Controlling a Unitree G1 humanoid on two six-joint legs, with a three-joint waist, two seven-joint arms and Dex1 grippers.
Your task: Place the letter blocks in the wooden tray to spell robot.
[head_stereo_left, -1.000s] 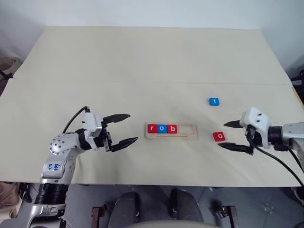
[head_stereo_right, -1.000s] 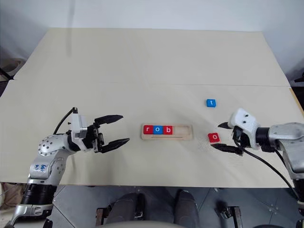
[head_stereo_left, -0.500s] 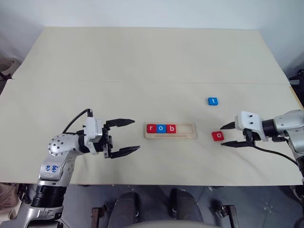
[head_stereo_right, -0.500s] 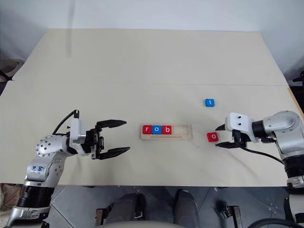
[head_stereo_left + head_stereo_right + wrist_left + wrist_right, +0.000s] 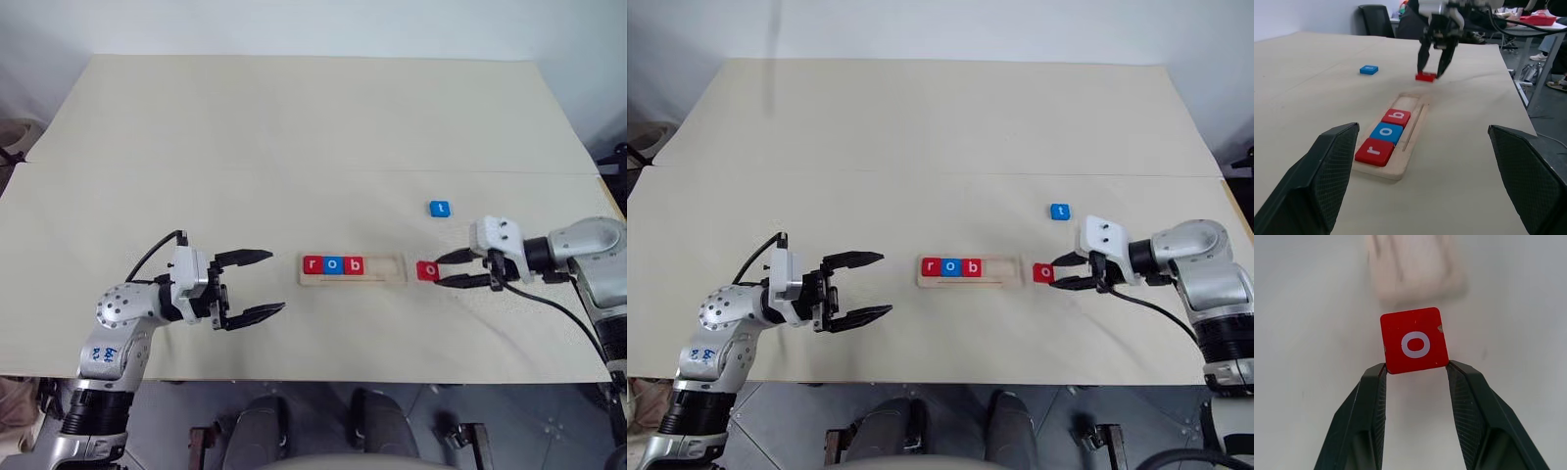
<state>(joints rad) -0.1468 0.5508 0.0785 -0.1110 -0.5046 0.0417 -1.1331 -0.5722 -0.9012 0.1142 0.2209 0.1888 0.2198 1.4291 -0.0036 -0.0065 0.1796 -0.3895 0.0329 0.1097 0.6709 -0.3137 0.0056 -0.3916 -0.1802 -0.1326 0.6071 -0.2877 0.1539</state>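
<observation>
The wooden tray (image 5: 388,267) lies mid-table with a red r (image 5: 313,264), a blue o (image 5: 334,264) and a red b (image 5: 355,264) filling its left part. My right gripper (image 5: 438,271) is shut on the red o block (image 5: 1414,339), its fingertips (image 5: 1374,382) pinching the tile's near corners just off the tray's right end. The blue t block (image 5: 440,209) rests farther back on the right. My left gripper (image 5: 275,281) stands open to the left of the tray, holding nothing. In the left wrist view the tray (image 5: 1413,125) shows lengthwise with the right gripper (image 5: 1432,73) beyond it.
The pale table (image 5: 294,117) has a seam running across its middle; its front edge is near both arms. A black chair (image 5: 1375,19) and other furniture stand beyond the table's right side.
My right gripper has closed on the red o block and carried it left to the tray's right end. The left arm has stayed about where it was.
</observation>
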